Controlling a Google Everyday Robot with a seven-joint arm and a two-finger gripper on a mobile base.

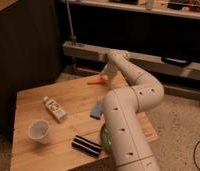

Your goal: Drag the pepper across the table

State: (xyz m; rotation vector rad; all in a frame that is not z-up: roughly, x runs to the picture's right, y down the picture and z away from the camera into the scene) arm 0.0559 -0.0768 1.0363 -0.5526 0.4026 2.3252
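The white arm [124,127] rises from the near edge of the wooden surface [73,97], bends at a rounded elbow on the right, and reaches back and left to the far edge. The tool [107,74] points down there, just beside the orange pepper [96,80] lying near that edge. I cannot tell how far the tool is open or whether it holds the pepper. A blue sponge [97,108] lies mid-surface.
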